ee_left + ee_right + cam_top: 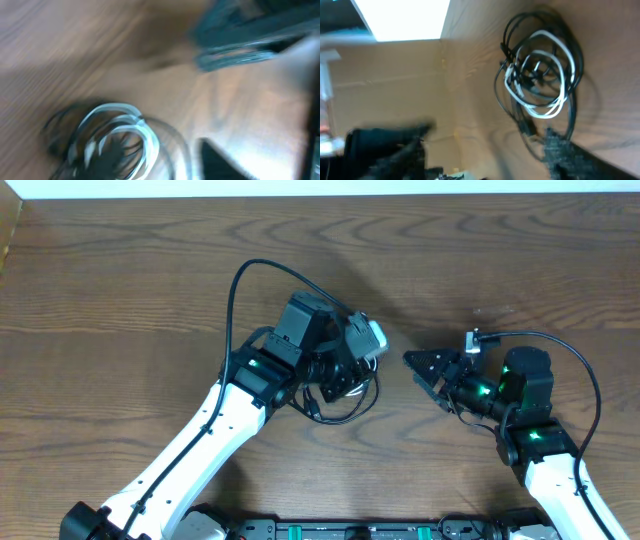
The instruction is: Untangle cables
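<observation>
The cables (342, 418) lie in one tangled bundle at mid table, mostly under my left wrist. The right wrist view shows the black cords (572, 55) looped round a white cord (543, 112). In the blurred left wrist view the white cord (149, 141) coils at the lower left. My left gripper (345, 380) hangs right over the bundle; one dark finger (220, 162) stands well apart from the coil, jaws apart. My right gripper (412, 368) points left at the bundle from a short way off. Its jaws (487, 132) are spread wide, nothing between them.
The left arm's thick black cable (235, 290) arches over the wooden table (120, 300) behind the arm. The right arm's own cable (585, 370) curves past its right side. A pale strip (320, 186) marks the table's far edge.
</observation>
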Controlling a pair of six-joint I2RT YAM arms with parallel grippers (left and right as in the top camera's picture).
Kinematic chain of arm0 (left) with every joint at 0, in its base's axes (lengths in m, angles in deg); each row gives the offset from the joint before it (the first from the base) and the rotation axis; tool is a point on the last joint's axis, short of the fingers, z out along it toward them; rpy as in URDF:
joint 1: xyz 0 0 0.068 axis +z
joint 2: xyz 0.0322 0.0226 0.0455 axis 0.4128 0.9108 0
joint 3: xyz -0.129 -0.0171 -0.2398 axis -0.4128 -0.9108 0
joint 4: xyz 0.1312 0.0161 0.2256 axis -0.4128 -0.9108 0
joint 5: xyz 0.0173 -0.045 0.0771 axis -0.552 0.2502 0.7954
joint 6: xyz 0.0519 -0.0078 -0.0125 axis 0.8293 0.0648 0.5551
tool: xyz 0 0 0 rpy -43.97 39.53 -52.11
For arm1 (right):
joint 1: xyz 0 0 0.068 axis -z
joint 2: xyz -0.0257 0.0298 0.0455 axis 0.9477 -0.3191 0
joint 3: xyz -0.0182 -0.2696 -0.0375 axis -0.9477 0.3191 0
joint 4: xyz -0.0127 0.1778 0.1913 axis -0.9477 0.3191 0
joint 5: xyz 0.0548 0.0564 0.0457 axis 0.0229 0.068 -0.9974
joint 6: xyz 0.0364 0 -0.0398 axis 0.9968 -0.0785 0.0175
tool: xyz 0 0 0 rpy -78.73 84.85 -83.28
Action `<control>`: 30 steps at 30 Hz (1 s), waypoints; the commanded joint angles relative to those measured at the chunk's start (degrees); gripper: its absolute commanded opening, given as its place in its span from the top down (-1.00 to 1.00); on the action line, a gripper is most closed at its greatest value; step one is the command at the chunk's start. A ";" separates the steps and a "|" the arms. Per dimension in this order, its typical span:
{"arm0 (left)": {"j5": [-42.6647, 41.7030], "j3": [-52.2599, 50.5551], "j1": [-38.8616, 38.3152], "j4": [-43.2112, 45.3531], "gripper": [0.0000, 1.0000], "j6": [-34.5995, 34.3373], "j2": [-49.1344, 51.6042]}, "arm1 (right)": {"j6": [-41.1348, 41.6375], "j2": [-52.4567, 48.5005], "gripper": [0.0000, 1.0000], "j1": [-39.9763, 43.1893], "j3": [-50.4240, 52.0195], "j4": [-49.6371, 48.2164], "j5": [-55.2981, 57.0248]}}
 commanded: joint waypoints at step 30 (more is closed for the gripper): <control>20.41 0.22 10.32 18.86 -0.81 -23.96 19.50 | -14.01 -0.09 -0.72 -0.74 -0.59 0.20 5.05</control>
